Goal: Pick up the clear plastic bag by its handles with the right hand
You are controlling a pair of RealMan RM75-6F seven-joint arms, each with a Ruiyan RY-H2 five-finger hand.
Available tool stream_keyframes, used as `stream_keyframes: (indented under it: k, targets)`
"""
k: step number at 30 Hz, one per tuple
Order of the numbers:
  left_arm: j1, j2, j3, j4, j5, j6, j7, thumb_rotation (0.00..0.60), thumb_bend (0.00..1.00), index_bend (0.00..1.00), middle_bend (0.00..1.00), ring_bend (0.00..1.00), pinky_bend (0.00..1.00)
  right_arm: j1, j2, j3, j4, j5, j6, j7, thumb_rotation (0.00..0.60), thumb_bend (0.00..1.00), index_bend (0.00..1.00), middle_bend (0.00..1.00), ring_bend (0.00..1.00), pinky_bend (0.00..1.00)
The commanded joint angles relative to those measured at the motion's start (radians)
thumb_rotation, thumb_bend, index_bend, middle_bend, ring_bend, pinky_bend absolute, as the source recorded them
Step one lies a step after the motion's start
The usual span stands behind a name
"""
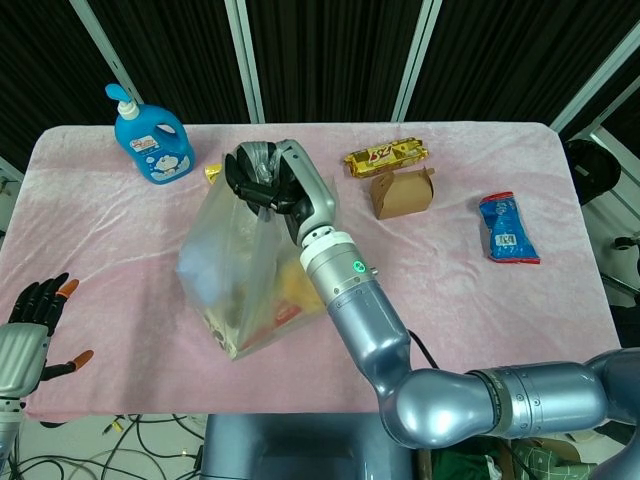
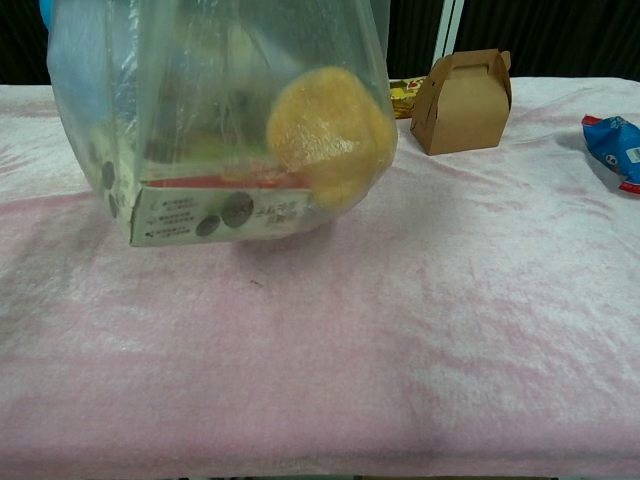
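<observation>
My right hand [image 1: 265,180] grips the gathered handles of the clear plastic bag [image 1: 235,275], which hangs lifted off the pink table toward the left. In the chest view the bag [image 2: 215,120] swings above the cloth, holding a white box [image 2: 215,212] and a round yellow item [image 2: 328,130]. My right hand itself is out of the chest view. My left hand [image 1: 30,325] hovers at the table's near left edge with fingers spread and nothing in it.
A blue soap bottle [image 1: 150,135] stands at the back left. Beyond the bag are a yellow snack pack [image 1: 212,172], mostly hidden, a gold snack bar [image 1: 386,156] and a small brown box [image 1: 403,192]. A blue packet [image 1: 507,228] lies at the right.
</observation>
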Motion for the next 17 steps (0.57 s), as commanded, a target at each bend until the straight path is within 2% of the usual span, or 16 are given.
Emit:
stream_keyframes:
  k: [1, 17]
  targets:
    - [0.000, 0.000, 0.000, 0.000, 0.000, 0.000, 0.000, 0.600, 0.00, 0.00, 0.00, 0.00, 0.02, 0.010, 0.005, 0.003, 0.003, 0.009, 0.010, -0.003, 0.600, 0.87, 0.87, 0.91, 0.91, 0.91]
    - [0.003, 0.001, 0.003, -0.002, 0.006, 0.004, 0.003, 0.600, 0.00, 0.01, 0.00, 0.00, 0.02, 0.022, 0.021, 0.006, 0.002, 0.027, 0.025, 0.019, 0.600, 0.87, 0.87, 0.91, 0.91, 0.91]
